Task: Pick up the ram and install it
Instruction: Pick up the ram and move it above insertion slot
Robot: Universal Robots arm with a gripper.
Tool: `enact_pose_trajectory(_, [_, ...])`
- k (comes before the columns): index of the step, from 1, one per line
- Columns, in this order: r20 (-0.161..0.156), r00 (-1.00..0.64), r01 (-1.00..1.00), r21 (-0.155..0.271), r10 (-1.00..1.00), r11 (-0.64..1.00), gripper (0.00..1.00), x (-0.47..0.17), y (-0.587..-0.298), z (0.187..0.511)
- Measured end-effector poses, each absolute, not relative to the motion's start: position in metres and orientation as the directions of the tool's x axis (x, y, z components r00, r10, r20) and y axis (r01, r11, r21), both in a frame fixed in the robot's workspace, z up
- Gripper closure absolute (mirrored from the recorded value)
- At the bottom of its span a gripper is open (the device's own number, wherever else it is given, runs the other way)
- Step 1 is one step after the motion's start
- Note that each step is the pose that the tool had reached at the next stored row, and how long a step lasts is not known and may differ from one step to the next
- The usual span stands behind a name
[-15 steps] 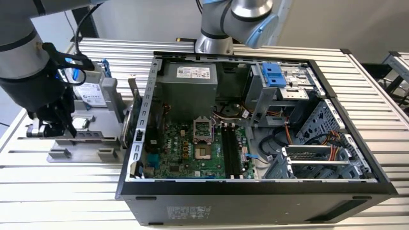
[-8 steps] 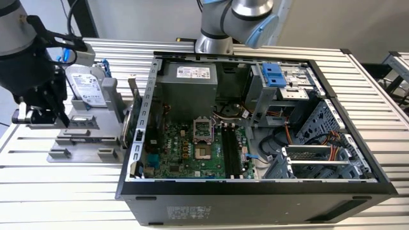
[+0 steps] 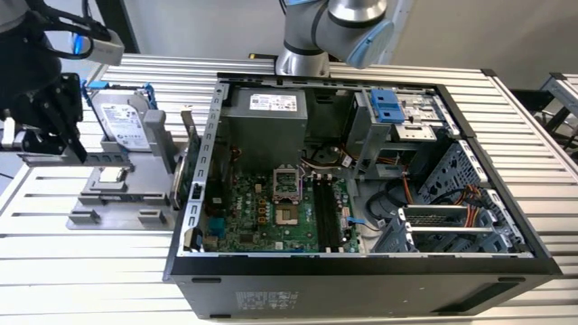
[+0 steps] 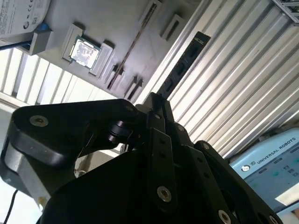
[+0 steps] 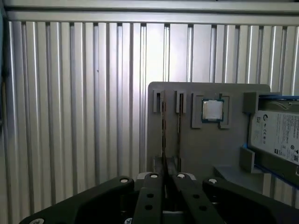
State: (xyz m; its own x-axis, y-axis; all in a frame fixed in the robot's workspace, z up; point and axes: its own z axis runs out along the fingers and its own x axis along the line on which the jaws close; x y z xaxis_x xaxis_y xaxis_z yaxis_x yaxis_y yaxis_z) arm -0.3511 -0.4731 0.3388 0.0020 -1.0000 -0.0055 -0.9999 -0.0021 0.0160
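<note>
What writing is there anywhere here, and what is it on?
On the hard drive: white label, print too small to read.
On the power supply: white label, too small to read.
On the computer case front: sticker, too small to read.
On the pale blue panel: a maker's name, not quoted here.
On the ram: no print I can make out.

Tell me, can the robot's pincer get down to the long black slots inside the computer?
Probably yes. The case lies open, and nothing covers the slots. The pincer grips the ram near the grey holder.
</note>
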Motion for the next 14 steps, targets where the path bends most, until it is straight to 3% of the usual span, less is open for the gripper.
enact_pose_trajectory(14, [-0.005,0.002,-1.000,0.016,-1.000,-0.002,1.00,-0.351,-0.473,0.400])
